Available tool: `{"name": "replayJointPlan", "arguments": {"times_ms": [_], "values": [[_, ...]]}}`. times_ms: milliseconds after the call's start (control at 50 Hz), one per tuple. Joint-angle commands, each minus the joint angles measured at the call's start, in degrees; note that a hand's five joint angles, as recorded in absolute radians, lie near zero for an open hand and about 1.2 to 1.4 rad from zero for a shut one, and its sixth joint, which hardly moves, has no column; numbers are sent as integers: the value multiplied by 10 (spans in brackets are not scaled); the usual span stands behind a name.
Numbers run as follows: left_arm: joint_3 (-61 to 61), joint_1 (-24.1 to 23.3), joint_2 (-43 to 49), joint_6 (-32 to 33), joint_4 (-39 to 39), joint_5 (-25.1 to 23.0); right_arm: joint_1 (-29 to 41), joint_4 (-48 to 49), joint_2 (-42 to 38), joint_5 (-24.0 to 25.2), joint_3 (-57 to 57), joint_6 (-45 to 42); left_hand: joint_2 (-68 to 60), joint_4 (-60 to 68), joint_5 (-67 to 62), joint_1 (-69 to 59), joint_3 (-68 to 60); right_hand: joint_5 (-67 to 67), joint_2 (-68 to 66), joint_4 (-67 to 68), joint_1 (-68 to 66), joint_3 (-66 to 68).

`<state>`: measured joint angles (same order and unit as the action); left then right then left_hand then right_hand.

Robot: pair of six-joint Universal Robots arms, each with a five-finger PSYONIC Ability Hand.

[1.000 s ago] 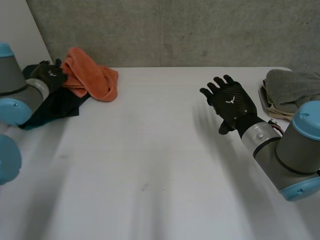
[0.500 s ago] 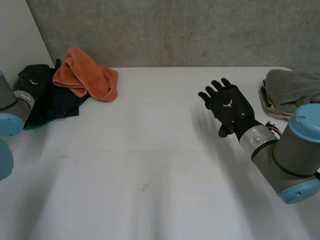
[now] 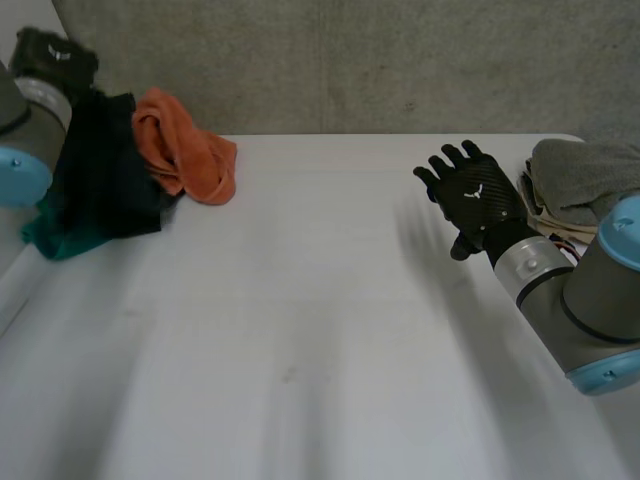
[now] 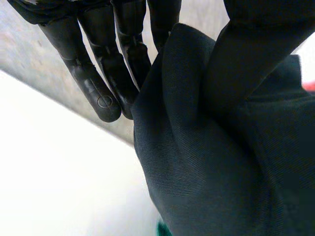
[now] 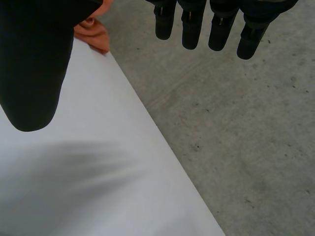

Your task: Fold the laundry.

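Concrete floor lies beyond a white tabletop (image 3: pixel 320 330) in the head view, and you can see the left hand (image 3: pixel 55 60) held high at the far left corner. A dark cloth (image 3: pixel 100 170) hangs from it down to the tabletop, with a patch of teal (image 3: pixel 45 235) at its lower end. Just beside the dark cloth, an orange cloth (image 3: pixel 185 150) lies bunched on the tabletop. On the other side, the right hand (image 3: pixel 475 195) hovers above the tabletop with its fingers spread and holding nothing. Near it, at the tabletop's right edge, a grey cloth (image 3: pixel 585 175) sits heaped on a beige cloth (image 3: pixel 540 205). Look at the left wrist view and you find the left hand (image 4: pixel 123 44) pinching the dark cloth (image 4: pixel 206 162): the fingers (image 4: pixel 93 83) lie nearly straight behind a fold of it, and the thumb (image 4: pixel 256 54) presses it from the front. The cloth drapes away below the fingertips. In the right wrist view, the right hand (image 5: pixel 219 27) has its fingers (image 5: pixel 189 27) straight and apart, the thumb (image 5: pixel 29 69) well clear of them, with nothing between. Below it you see the edge of the tabletop (image 5: pixel 74 187), the concrete floor (image 5: pixel 236 123) beyond, and a bit of the orange cloth (image 5: pixel 91 32) past the thumb.
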<state>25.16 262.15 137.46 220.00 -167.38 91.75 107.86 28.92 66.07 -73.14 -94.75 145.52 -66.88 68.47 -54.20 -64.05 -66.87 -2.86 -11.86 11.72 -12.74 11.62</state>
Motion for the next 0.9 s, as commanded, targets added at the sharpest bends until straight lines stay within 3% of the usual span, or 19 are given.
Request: {"name": "replayJointPlan", "arguments": {"times_ms": [20, 140, 280, 360, 380, 420, 460, 600, 760, 900], "values": [[58, -11, -43, -15, -4, -3, -8, -1, 4, 0, 4, 17, -131, 115, -158, -160, -131, 29, 19, -17, 27, -16], [84, 15, -23, 21, 25, 21, -11, -1, 0, 0, 6, 14, -131, 115, -158, -160, -131, 29, 19, -17, 27, -16], [156, 13, -58, -103, 53, -35, -11, -1, -8, 0, 11, 13, -131, 115, -158, -160, -131, 29, 19, -17, 27, -16], [190, -3, -62, -161, 58, -44, -12, -1, -14, 0, 12, 9, -131, 115, -158, -160, -131, 29, 19, -17, 27, -16], [196, -7, -60, -159, 58, -40, -12, -1, -16, 0, 13, 6, 70, -86, 43, 42, 70, 29, 19, -17, 27, -16], [198, -9, -54, -150, 59, -34, -12, -1, -17, 0, 13, 4, 419, -435, 392, 391, 419, 29, 19, -17, 27, -16], [198, -7, -45, -124, 58, -21, -11, -1, -17, 0, 13, 1, 569, -585, 542, 540, 569, 29, 19, -17, 27, -16], [202, -1, -47, -28, 55, 9, -10, -1, -16, 0, 11, -3, 569, -585, 542, 540, 569, 29, 19, -17, 27, -16], [189, 21, -33, 52, 23, -10, -5, -1, -18, -2, 8, -3, 569, -585, 542, 540, 569, 29, 19, -17, 27, -16], [124, 63, 62, 127, 7, -54, 0, -1, -25, -5, 7, -12, 569, -585, 542, 540, 569, 29, 19, -17, 27, -16]]}}
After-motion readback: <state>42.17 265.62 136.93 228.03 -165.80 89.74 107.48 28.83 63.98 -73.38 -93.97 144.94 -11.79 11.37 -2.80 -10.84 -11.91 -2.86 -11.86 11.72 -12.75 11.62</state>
